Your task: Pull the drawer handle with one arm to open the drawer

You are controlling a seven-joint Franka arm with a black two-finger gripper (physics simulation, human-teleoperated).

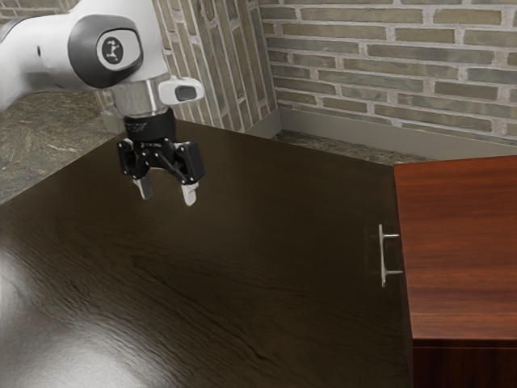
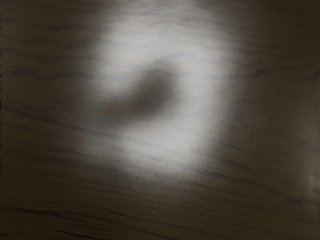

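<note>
At the exterior view's upper left, you see the white Franka arm (image 1: 48, 56) reaching down over a wide, dark wooden surface (image 1: 242, 307). Its black gripper (image 1: 167, 195) points straight down and hangs above the surface, touching nothing. The 2 fingers, tipped in pale grey, are spread apart with nothing between them, so the gripper is open and empty. That spread likely suits an approach, since the jaws look wide enough to pass around a thin bar.

The task's thing sits well apart from the gripper, toward the exterior view's right. A reddish-brown wooden drawer unit (image 1: 460, 242) stands there against the dark surface, polished, with fine straight grain and square edges. On its side facing the arm is the drawer handle (image 1: 384, 255), a slim silver metal bar set upright and held off the wood by 2 short posts. That stand-off leaves room for a finger behind the bar. The handled face is seen edge-on, so no gap can be checked. The handle sits close to the unit's edge, which suggests nothing is pulled out yet.

Behind everything runs a wall of pale, rough bricks (image 1: 388, 65).

The wrist view looks down on the same glossy dark grain, with a bright patch of glare (image 2: 165, 65) and a soft dark shadow (image 2: 150, 95) inside it, probably cast by the hand above.

To grasp the handle, you would likely need to carry the gripper across to the unit and turn it so the fingers meet the upright bar from 2 sides.
</note>
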